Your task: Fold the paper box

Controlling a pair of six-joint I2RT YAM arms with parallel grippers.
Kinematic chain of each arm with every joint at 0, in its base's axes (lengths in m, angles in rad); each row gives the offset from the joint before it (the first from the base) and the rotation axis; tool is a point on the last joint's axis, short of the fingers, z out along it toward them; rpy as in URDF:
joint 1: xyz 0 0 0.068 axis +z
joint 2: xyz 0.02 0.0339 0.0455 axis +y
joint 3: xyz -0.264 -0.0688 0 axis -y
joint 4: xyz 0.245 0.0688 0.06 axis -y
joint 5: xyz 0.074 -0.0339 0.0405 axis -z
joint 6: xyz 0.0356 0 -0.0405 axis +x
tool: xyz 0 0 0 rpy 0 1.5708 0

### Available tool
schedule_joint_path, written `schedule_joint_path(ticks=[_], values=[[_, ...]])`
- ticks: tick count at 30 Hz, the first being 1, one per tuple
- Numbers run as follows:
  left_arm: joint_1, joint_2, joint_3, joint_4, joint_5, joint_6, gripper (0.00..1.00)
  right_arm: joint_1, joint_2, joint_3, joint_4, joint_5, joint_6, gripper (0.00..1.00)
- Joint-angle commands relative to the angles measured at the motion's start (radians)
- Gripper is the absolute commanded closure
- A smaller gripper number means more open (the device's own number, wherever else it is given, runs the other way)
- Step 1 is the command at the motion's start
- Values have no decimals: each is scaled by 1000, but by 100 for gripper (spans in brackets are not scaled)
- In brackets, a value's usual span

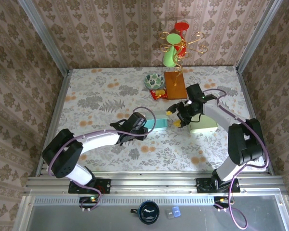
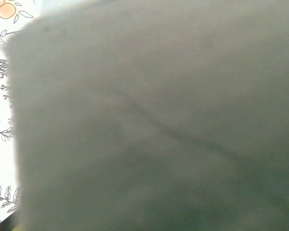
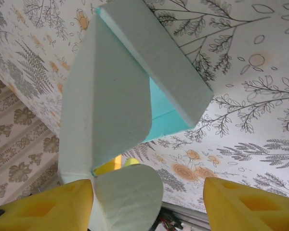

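Note:
The paper box (image 1: 157, 123), mint outside and teal inside, lies on the floral table between both arms. My left gripper (image 1: 143, 126) is at its left end. In the left wrist view a blurred grey-green surface (image 2: 154, 125) sits close against the lens and hides the fingers. My right gripper (image 1: 176, 118) is at the box's right end. From the right wrist the box (image 3: 111, 91) is partly unfolded, with a long side panel (image 3: 159, 57) raised and a rounded flap (image 3: 130, 197) hanging loose. The right gripper (image 3: 147, 207) stands open, and the flap lies beside its left yellow finger (image 3: 43, 207).
A second pale green box (image 1: 203, 126) lies under the right arm. A patterned bowl (image 1: 154, 80), a red packet (image 1: 158, 94) and a brown board (image 1: 175, 85) sit behind the box. A green vase on a gold stand (image 1: 172, 50) is at the back edge.

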Motion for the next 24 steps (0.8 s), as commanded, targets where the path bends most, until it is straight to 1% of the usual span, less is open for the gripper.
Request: schedule_joint_path(ticks=[1,4,6,8,10,11,12,13,14,16,18,19,21,24], values=[[-12,-60,-14,-36,39,-4,56,7,9,55,-64,-8,-68,36],[-25,-122,-22,-55,54,-11,57,5,0,79,-95,10,-102,34],[-42,-180,-7,-100,37,-18,59,5,-12,90,-111,21,-121,33],[-80,-233,69,-199,-26,-5,59,5,-26,109,-139,42,-151,33],[-96,-272,157,-293,-74,-21,58,5,-41,125,-166,64,-179,33],[-92,-287,197,-332,-98,-48,53,5,-48,131,-176,72,-187,33],[-78,-296,246,-394,-138,-98,45,6,-57,137,-185,81,-199,33],[-45,-296,293,-459,-152,-163,38,6,-64,145,-191,88,-212,33],[6,-289,329,-514,-119,-218,36,6,-67,151,-197,95,-224,33],[154,-259,377,-583,55,-303,33,7,-71,169,-224,116,-258,32],[256,-217,402,-603,185,-347,33,8,-61,186,-240,123,-282,32],[293,-186,421,-607,255,-357,34,12,-52,200,-249,126,-295,32],[332,-114,477,-636,348,-356,35,24,-24,238,-275,138,-326,32],[346,-17,549,-666,410,-326,36,53,32,309,-322,169,-372,32]])
